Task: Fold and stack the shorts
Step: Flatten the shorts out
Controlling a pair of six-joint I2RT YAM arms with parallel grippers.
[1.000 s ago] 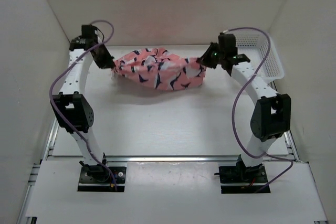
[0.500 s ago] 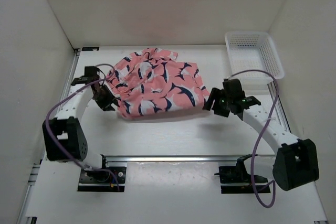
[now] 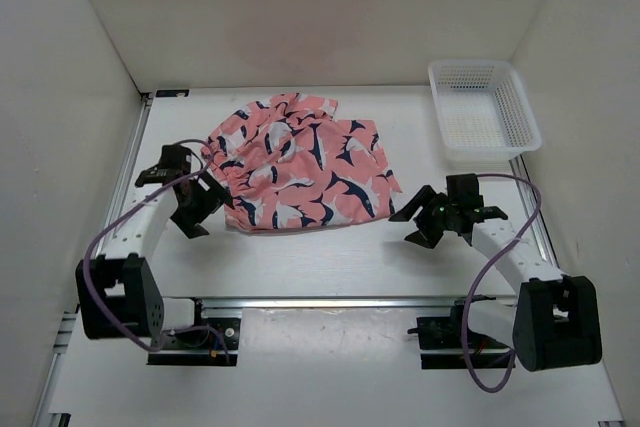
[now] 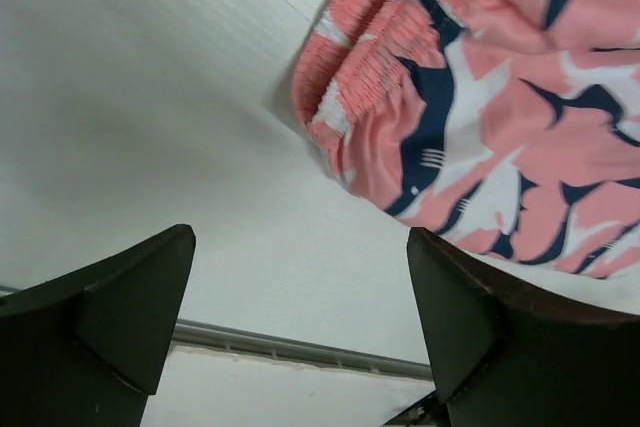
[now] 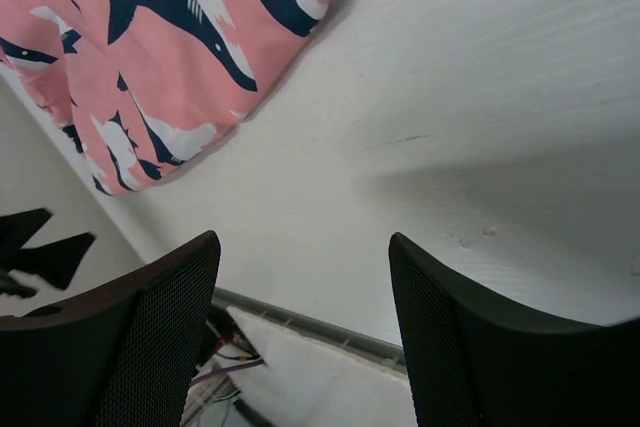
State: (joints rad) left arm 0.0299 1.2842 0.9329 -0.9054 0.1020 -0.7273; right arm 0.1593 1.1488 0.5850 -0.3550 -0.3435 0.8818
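On the bench (image 3: 330,257), toward the back and a little left of the middle: the shorts (image 3: 300,172), laid down in a rough rectangle. Near edge quite straight, far part wrinkled and bunched. Gripped by neither claw.

Left claw (image 3: 205,209) low, just beside the near left corner of the cloth, jaws wide apart and nothing between them. Right claw (image 3: 412,225) near the near right corner but not touching it, jaws also apart and holding nothing.

As a judgement, somewhere in the first half of the task. Laid out on the bench, perhaps folded over once, though hard to say for sure from above. Not yet made into a small neat packet, and not yet stacked anywhere. Well apart from the white basket (image 3: 520,132) at the far right corner.

From above: the whole outline of the cloth, both arms, and the basket, but no detail of the layers.

From the left wrist: the gathered elastic waistband (image 4: 370,67) at the corner, looking doubled over itself, with bare bench between the two dark fingers (image 4: 110,317). Not visible from above.

From the right wrist: a broad part of the cloth along its near edge, lying flat, and bare bench between the fingers (image 5: 150,347). No basket in either wrist view.
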